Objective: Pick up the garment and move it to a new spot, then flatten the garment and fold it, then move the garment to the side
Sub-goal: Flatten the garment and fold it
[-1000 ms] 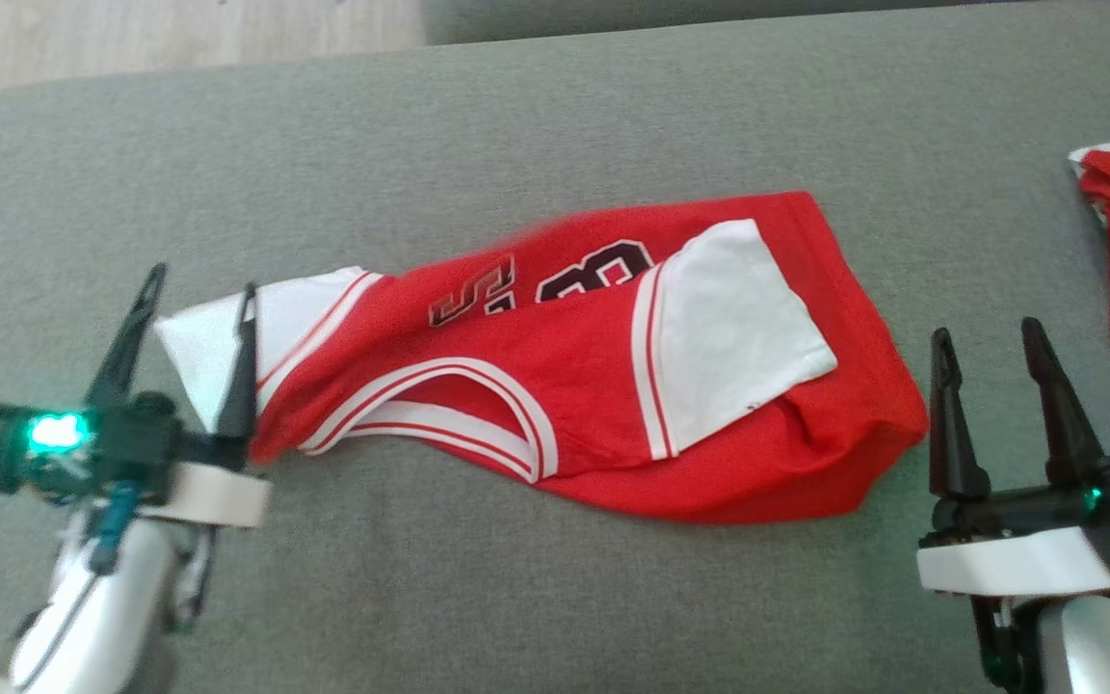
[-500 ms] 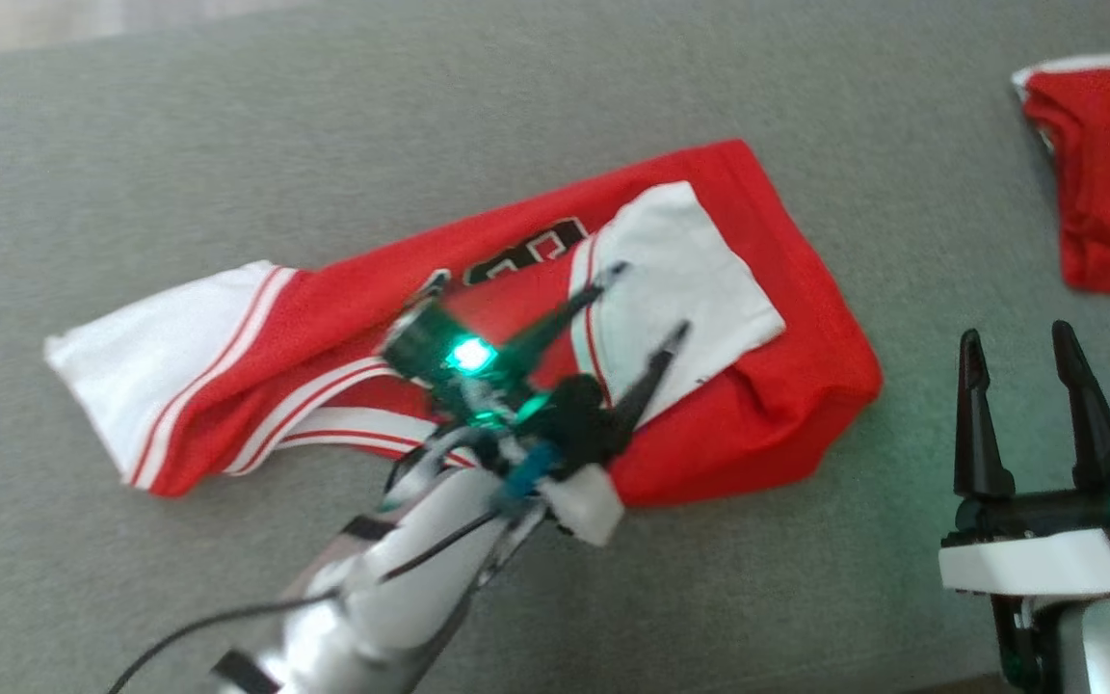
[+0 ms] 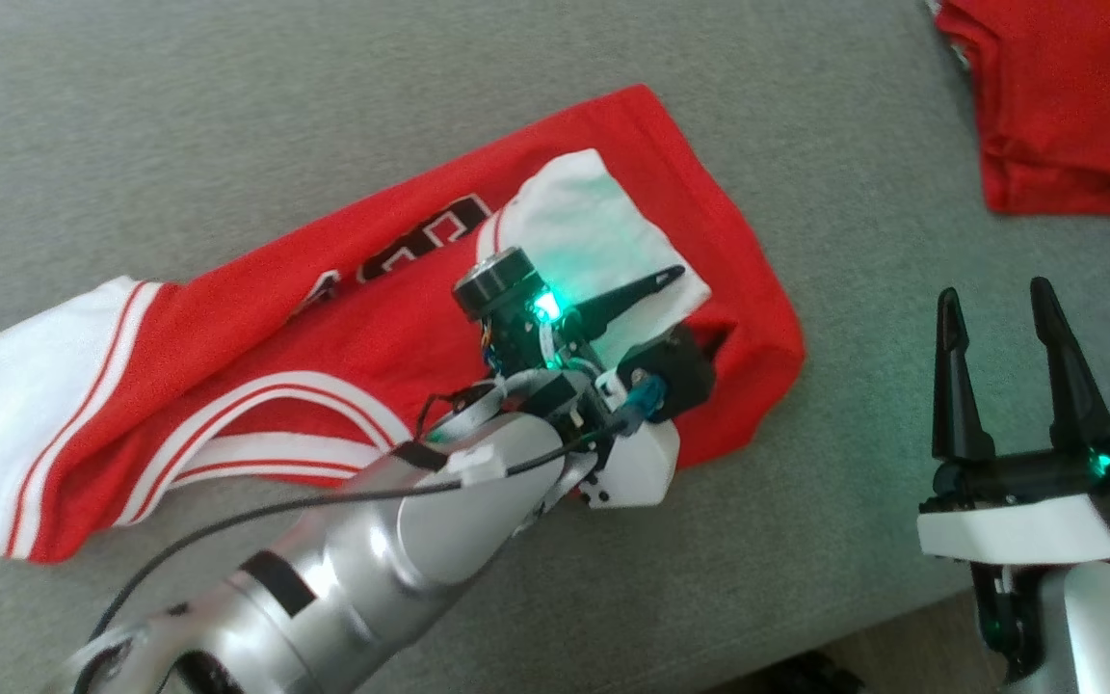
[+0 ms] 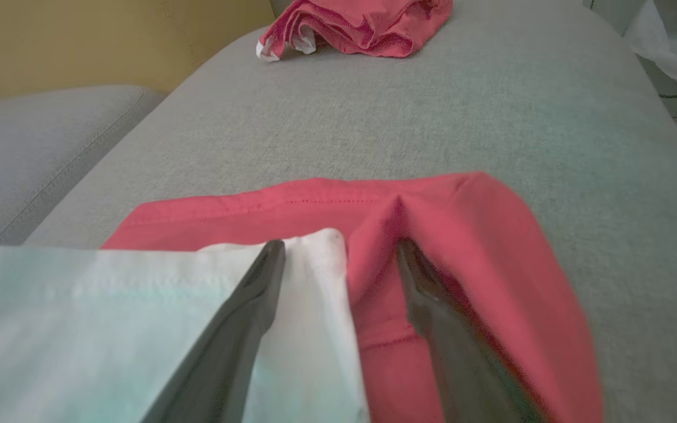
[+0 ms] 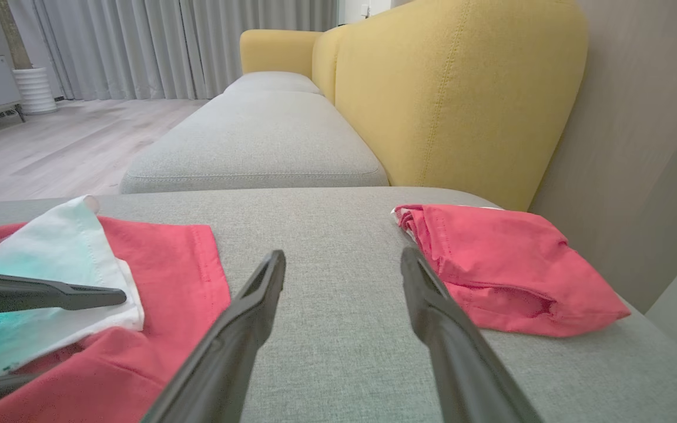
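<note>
Lying on grey sofa cushion (image 3: pixel 227 116): red garments, two; jersey (image 3: pixel 372 328) at centre, second garment (image 3: pixel 1066 116) bunched far right; left jaws spread astride jersey's white sleeve (image 3: pixel 584 212) edge; right jaws spread, over bare cushion between.

Head camera looks down on the grey fabric sofa cushion (image 3: pixel 179 116); wrist cameras skim it low, sharing the red-and-white cloth jersey (image 3: pixel 324 328)

Black, white-edged printed characters (image 3: pixel 425 236) run across the red-and-white fabric jersey (image 3: pixel 353 328), seen in the head view. A fold of the cloth hides part of each character, so none can be read with certainty as a letter or digit.
</note>
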You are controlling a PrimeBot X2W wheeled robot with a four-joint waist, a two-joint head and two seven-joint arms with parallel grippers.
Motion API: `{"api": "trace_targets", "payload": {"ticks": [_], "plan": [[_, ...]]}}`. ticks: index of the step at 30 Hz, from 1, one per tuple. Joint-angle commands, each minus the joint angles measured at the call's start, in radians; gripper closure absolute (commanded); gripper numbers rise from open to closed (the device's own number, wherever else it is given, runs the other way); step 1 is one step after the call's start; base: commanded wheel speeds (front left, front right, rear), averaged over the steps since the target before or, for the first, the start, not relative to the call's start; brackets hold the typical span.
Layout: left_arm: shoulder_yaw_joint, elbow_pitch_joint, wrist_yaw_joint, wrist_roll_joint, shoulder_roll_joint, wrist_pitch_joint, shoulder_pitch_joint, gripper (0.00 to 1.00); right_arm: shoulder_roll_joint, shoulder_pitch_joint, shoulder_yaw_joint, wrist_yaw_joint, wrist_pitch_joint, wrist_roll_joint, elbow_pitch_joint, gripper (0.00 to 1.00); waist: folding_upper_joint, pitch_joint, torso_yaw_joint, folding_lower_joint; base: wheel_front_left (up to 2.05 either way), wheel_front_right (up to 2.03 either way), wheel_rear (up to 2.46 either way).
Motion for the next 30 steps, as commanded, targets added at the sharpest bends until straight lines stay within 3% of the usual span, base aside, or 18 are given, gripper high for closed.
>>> {"api": "trace_targets", "payload": {"ticks": [1,3,8,16,23,27,30], "plan": [[0.001,-0.013,0.028,-0.014,-0.004,0.029,-0.053,0.00,-0.006,-0.021,0.027,-0.001,-0.009,0.008,-0.024,0.00,0.0000,0.016,-0.024,-0.0001,0.00,0.00,0.00],[-0.017,0.005,0.066,-0.021,-0.005,0.048,-0.081,0.00,-0.006,-0.027,0.031,-0.001,-0.009,0.016,-0.021,0.00,0.0000,0.022,-0.037,-0.0001,0.00,0.00,0.00],[-0.035,0.001,0.092,-0.067,-0.005,0.071,-0.112,0.00,-0.006,-0.027,0.019,-0.001,-0.009,0.023,-0.021,0.00,0.0000,0.027,-0.041,-0.0001,0.00,0.00,0.00],[-0.043,0.046,0.078,-0.099,0.004,0.095,-0.134,0.00,-0.006,-0.019,-0.001,-0.001,-0.009,0.030,-0.027,0.00,0.0000,0.013,-0.022,-0.0001,0.00,0.00,0.00],[-0.031,0.020,0.113,-0.094,0.043,0.045,-0.130,0.00,-0.006,-0.014,-0.004,-0.001,-0.009,0.027,-0.028,0.00,0.0000,-0.012,0.005,-0.0001,0.00,0.00,0.00],[-0.025,-0.005,0.122,-0.110,0.038,0.021,-0.112,0.07,-0.006,-0.012,-0.003,-0.001,-0.009,0.024,-0.029,0.00,0.0000,-0.023,0.018,-0.0001,0.00,0.00,0.00],[-0.029,-0.026,0.120,-0.122,0.041,0.016,-0.091,0.00,-0.006,-0.009,-0.010,-0.001,-0.009,0.021,-0.030,0.00,0.0000,-0.028,0.027,-0.0001,0.00,0.00,0.00]]}}
